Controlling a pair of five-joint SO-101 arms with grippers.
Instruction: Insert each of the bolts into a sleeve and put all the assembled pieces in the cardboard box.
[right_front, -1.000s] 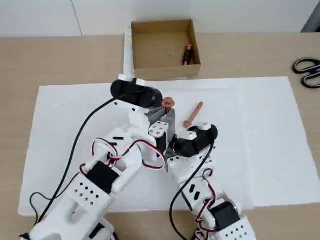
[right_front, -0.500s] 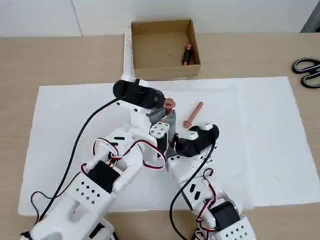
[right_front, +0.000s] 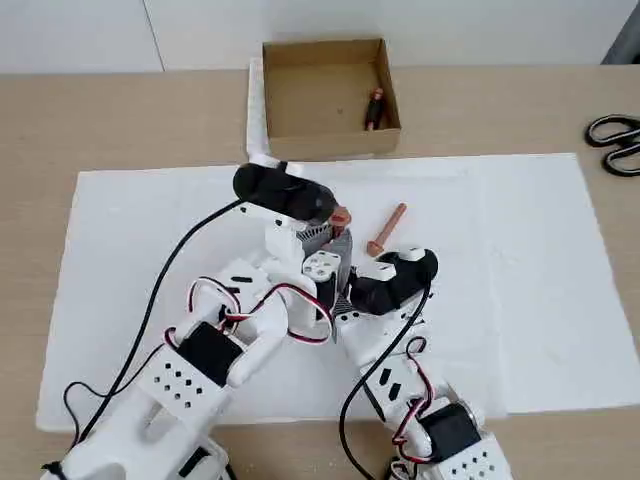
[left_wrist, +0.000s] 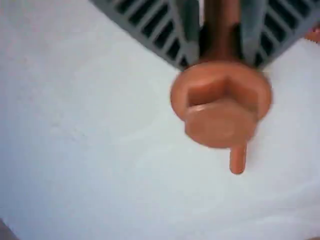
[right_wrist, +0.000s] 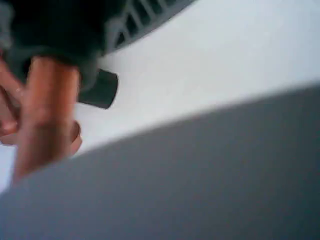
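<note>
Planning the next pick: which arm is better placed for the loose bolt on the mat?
Right, likely: the loose bolt lies close beside the right arm, while the left fingers are shut on a second bolt.

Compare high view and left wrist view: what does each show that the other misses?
Only high: the cardboard box with one piece inside, and scissors at the table edge. Only left wrist: the hex head of the held bolt face-on, with ribbed fingers either side of its shank. Both: that bolt, the left pincer shut on it, and the white sheet.
</note>
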